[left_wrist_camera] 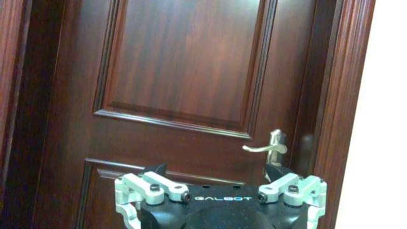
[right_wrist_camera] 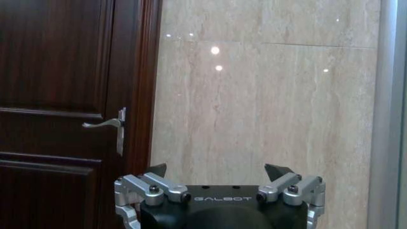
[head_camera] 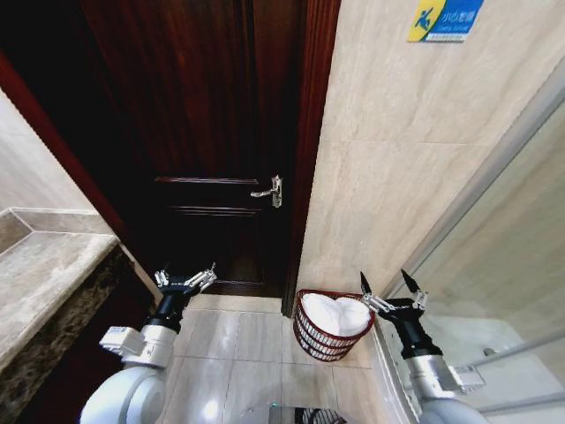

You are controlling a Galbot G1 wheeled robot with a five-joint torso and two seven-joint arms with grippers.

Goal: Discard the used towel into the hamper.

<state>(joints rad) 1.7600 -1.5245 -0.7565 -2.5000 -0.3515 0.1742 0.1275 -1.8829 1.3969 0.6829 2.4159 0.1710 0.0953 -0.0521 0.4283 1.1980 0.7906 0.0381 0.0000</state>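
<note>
The hamper, a small round dark reddish-brown wire basket, stands on the floor against the wall by the door frame. A white towel lies bundled inside it, filling the top. My right gripper hangs open just right of the hamper's rim, a little above it, with nothing between its fingers. My left gripper is open and empty on the left, in front of the door. In the wrist views each gripper's fingers stand spread apart.
A dark wooden door with a metal lever handle is straight ahead. A marble counter is at the left. A beige tiled wall and a glass shower panel close the right. Pale floor tiles lie between.
</note>
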